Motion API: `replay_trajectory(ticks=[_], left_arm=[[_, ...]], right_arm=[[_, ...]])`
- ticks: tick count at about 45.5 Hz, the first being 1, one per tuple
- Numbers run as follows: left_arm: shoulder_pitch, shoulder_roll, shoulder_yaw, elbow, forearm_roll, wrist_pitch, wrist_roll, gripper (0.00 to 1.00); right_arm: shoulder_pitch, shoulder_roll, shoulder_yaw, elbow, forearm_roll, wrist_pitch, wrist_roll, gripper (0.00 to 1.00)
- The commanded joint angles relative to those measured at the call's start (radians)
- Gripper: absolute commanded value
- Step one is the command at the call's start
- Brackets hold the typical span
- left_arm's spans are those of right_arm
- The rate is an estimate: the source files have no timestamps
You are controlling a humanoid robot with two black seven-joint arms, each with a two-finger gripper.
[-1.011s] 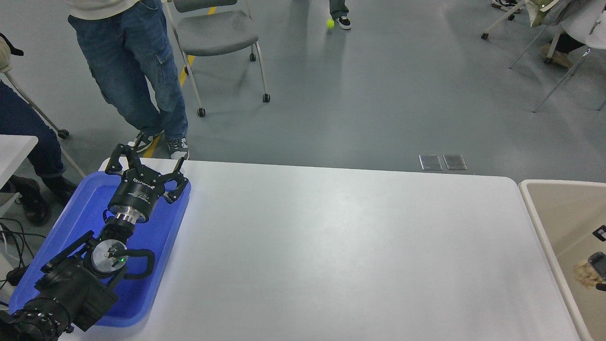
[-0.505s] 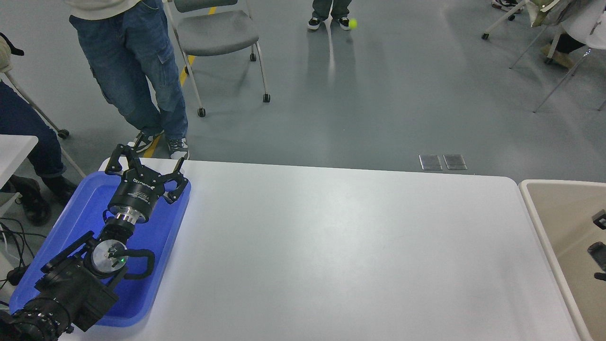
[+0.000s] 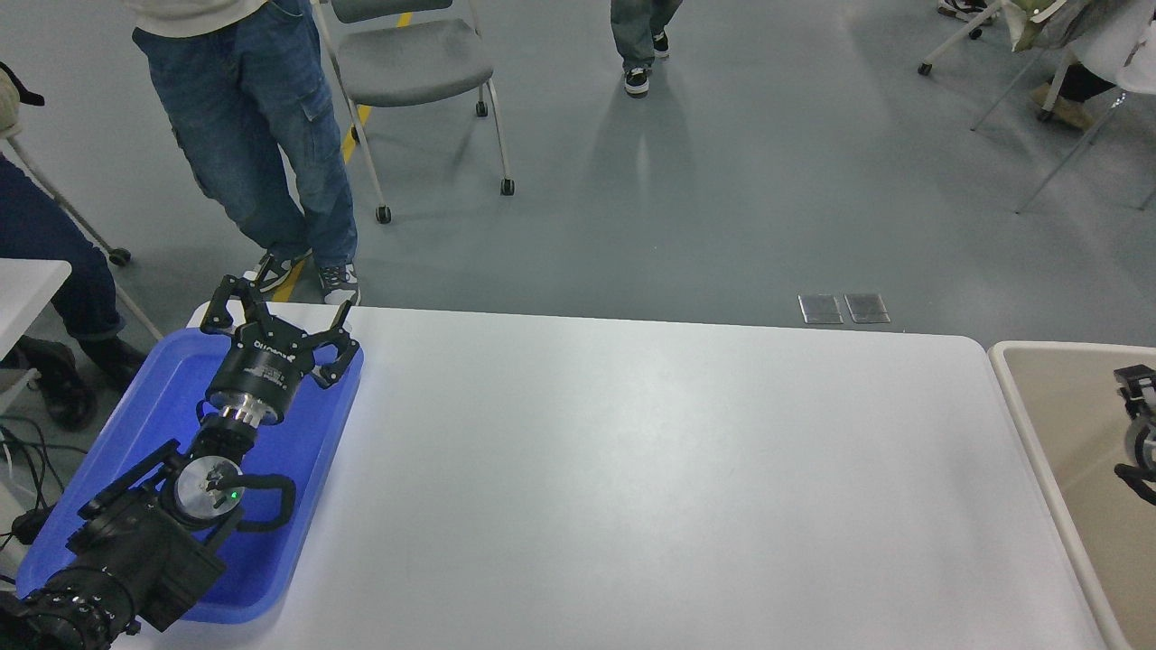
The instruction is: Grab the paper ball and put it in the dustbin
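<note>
At far left of white table (image 3: pixel 632 487), blue tray (image 3: pixel 135 424) under parked left gripper (image 3: pixel 275 316), fingers spread wide, empty; off the table's right end, dustbin (image 3: pixel 1039 406), right gripper (image 3: pixel 1140 424) over it at frame edge, finger state cannot be told, paper ball out of sight.

Left black arm parked at the lower left, reaching up and away from the camera, its black metal gripper (image 3: pixel 276 315) spread with fingers apart. Right black gripper (image 3: pixel 1136 424) barely visible at the right edge, only a sliver showing, finger state impossible to make out
</note>
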Motion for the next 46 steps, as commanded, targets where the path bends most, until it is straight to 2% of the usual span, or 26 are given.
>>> replay_trajectory(ticks=[1, 5, 8, 12, 13, 15, 20, 22, 27, 36, 42, 46], left_arm=[[0.001, 0.000, -0.001, 0.000, 0.000, 0.000, 0.000, 1.00], [0.001, 0.000, -0.001, 0.000, 0.000, 0.000, 0.000, 1.00], [0.000, 0.000, 0.001, 0.000, 0.000, 0.000, 0.000, 1.00], [0.001, 0.000, 0.001, 0.000, 0.000, 0.000, 0.000, 1.00], [0.000, 0.000, -0.001, 0.000, 0.000, 0.000, 0.000, 1.00], [0.001, 0.000, -0.001, 0.000, 0.000, 0.000, 0.000, 1.00], [0.001, 0.000, -0.001, 0.000, 0.000, 0.000, 0.000, 1.00], [0.000, 0.000, -0.001, 0.000, 0.000, 0.000, 0.000, 1.00], [0.000, 0.000, -0.001, 0.000, 0.000, 0.000, 0.000, 1.00], [0.000, 0.000, -0.001, 0.000, 0.000, 0.000, 0.000, 1.00], [0.000, 0.000, -0.001, 0.000, 0.000, 0.000, 0.000, 1.00], [0.000, 0.000, -0.001, 0.000, 0.000, 0.000, 0.000, 1.00]], right_arm=[[-0.008, -0.025, 0.313, 0.093, 0.009, 0.003, 0.000, 1.00], [-0.023, -0.009, 0.426, 0.102, 0.010, 0.006, 0.003, 1.00], [-0.039, -0.009, 0.494, 0.145, 0.010, 0.015, 0.029, 1.00], [-0.077, -0.009, 0.568, 0.219, 0.016, 0.018, 0.107, 1.00], [-0.113, -0.008, 0.600, 0.273, 0.018, 0.020, 0.156, 1.00], [-0.138, -0.002, 0.624, 0.303, 0.018, 0.021, 0.200, 1.00], [-0.178, 0.073, 0.692, 0.325, 0.038, 0.037, 0.304, 1.00], [-0.193, 0.098, 0.724, 0.328, 0.058, 0.051, 0.333, 1.00], [-0.243, 0.156, 0.810, 0.380, 0.127, 0.129, 0.370, 1.00], [-0.261, 0.233, 0.838, 0.444, 0.127, 0.173, 0.434, 1.00], [-0.298, 0.285, 0.833, 0.469, 0.121, 0.179, 0.581, 1.00], [-0.331, 0.316, 0.826, 0.481, 0.114, 0.181, 0.625, 1.00]])
